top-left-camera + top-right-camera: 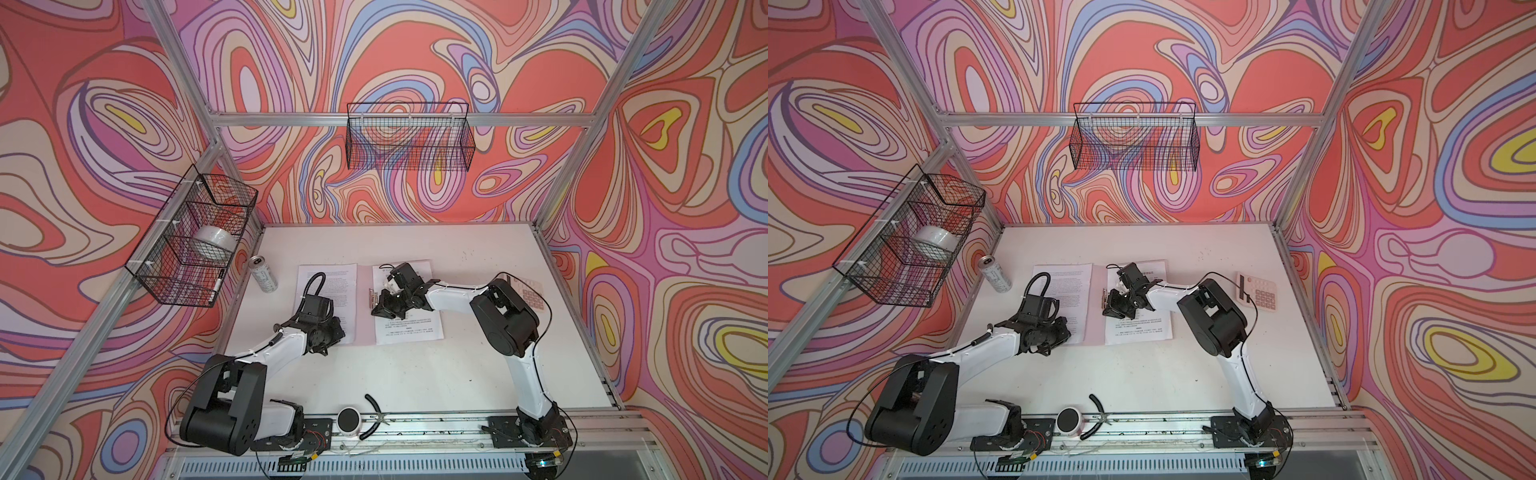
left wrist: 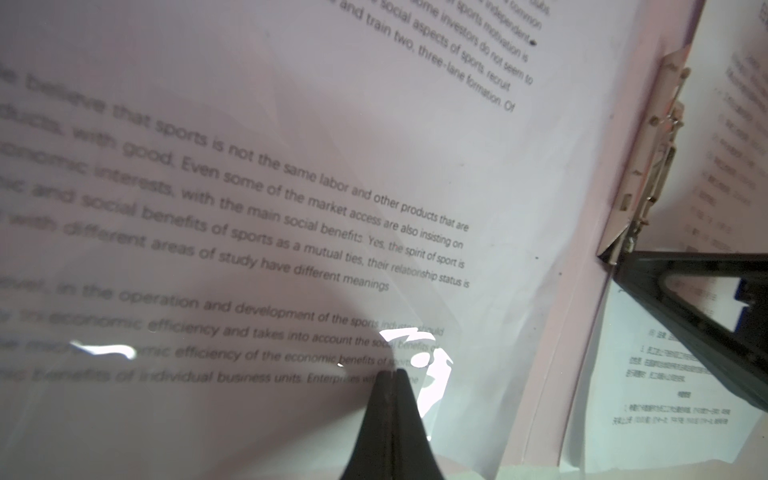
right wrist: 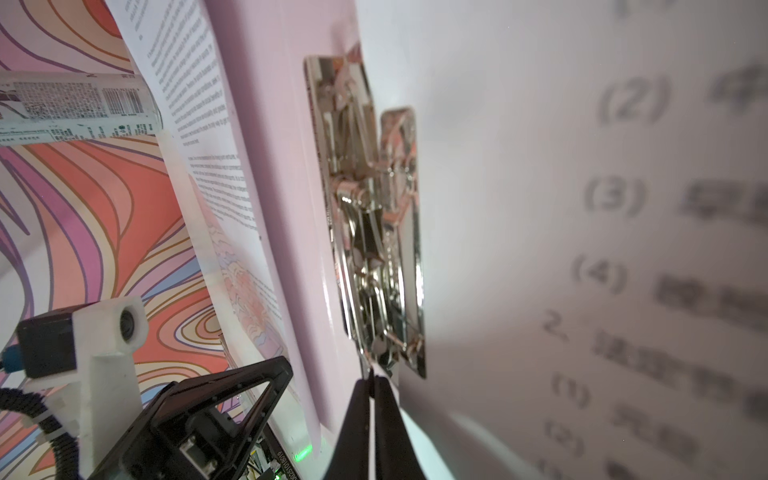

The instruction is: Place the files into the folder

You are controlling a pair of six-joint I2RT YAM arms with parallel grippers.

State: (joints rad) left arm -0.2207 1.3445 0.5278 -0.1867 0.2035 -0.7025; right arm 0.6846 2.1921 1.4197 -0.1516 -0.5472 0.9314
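Folder [image 1: 365, 328] lies open mid-table [image 1: 415, 374], nearer the back edge. Left sheet [image 1: 328, 276] on its left leaf, right sheet [image 1: 409, 330] on its right leaf. Clip [image 1: 371, 296] by the hinge, between the sheets. Can [image 1: 263, 274] stands left of the folder, near the left edge. Calculator [image 1: 1258, 291] near the right edge. Pliers [image 1: 374, 415] and round puck [image 1: 348, 420] at the front edge.

The right arm's black elbow [image 1: 505, 309] hides part of the pinkish keypad card [image 1: 534, 296], and the white printed paper sheet [image 3: 582, 166] shows only blurred characters in the right wrist view.

A robot lab cell: aluminium frame [image 1: 291, 119], swirl-printed walls [image 1: 685, 166].
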